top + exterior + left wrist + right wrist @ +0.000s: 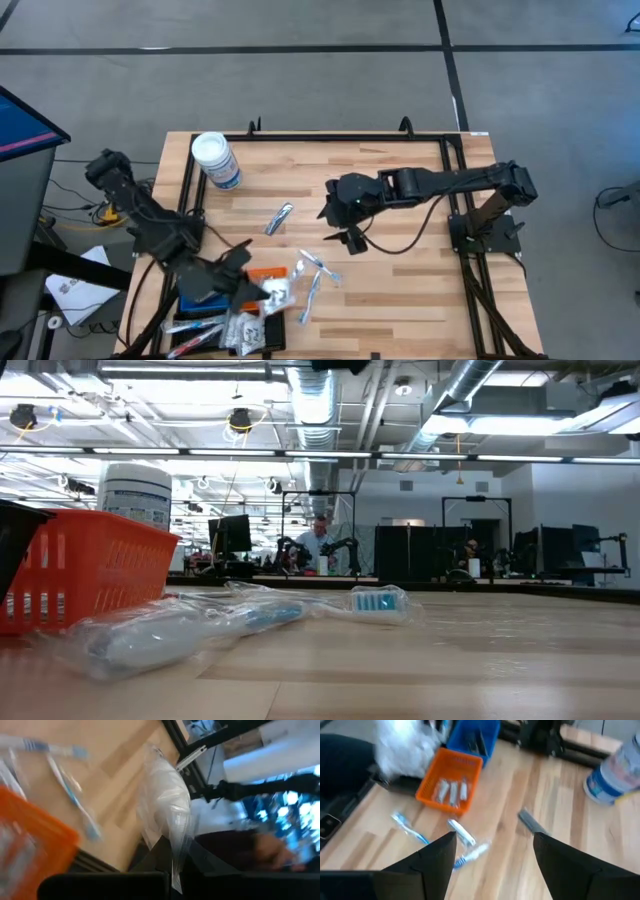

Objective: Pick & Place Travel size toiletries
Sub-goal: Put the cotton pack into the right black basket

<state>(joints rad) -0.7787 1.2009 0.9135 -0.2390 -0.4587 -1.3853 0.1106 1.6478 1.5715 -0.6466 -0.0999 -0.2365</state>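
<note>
My left gripper (262,288) is at the table's near left, over the trays, shut on a white packet in a clear wrapper (167,805). Several more white packets lie in the orange tray (451,781). Wrapped toothbrushes (312,280) lie on the wood right of that tray, and a slim silvery tube (278,218) lies farther back. My right gripper (495,845) hangs open above the middle of the table, over nothing, with the toothbrushes and the tube ahead of it. My left gripper pinches the packet's clear wrapper at one end (176,856) between its two fingers. The white packet stands out beyond the fingertips, lifted clear of the table and trays. The fingers themselves hide how far back the wrapper reaches.
A large white jar with a white lid (215,160) stands at the far left. A blue tray (472,737) sits beside the orange one, at the near left corner. The black frame rail (330,135) runs along the table's edges. Bare wood (420,300) lies at the near right.
</note>
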